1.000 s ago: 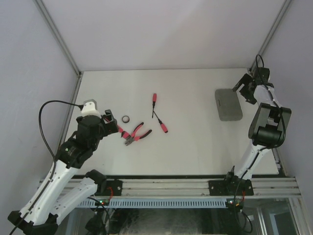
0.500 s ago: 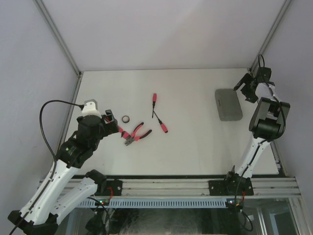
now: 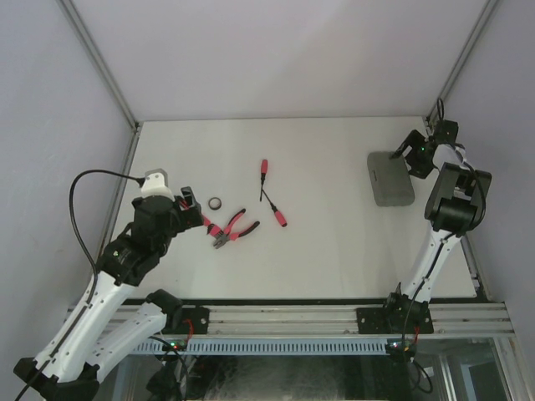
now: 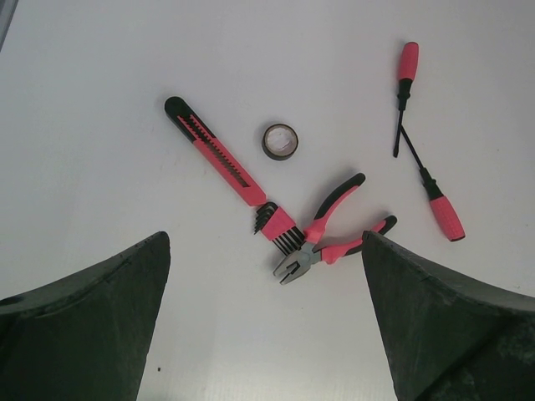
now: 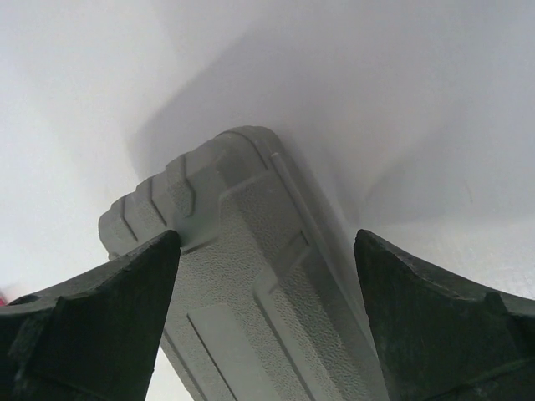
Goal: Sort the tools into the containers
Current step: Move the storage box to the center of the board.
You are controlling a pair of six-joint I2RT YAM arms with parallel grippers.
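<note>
The tools lie on the white table: pliers (image 3: 235,227) (image 4: 331,238), a red hex-key set (image 4: 279,225), a red utility knife (image 4: 214,151), a dark ring (image 3: 216,202) (image 4: 280,140) and two screwdrivers (image 3: 264,168) (image 3: 275,212) (image 4: 405,79) (image 4: 437,200). My left gripper (image 3: 190,207) (image 4: 263,334) hangs open just left of the pliers, holding nothing. The containers show as one grey slab (image 3: 389,177) (image 5: 251,284) at the right. My right gripper (image 3: 415,155) (image 5: 266,242) stands open at the slab's far right corner, with its end between the fingers.
Metal frame posts run along the table's left and right edges. A grey wall closes the far side. The right arm stands close to the right edge of the table.
The right gripper has swung left and down onto the grey slab's far right corner. The left arm has barely moved and the tools lie as before.
</note>
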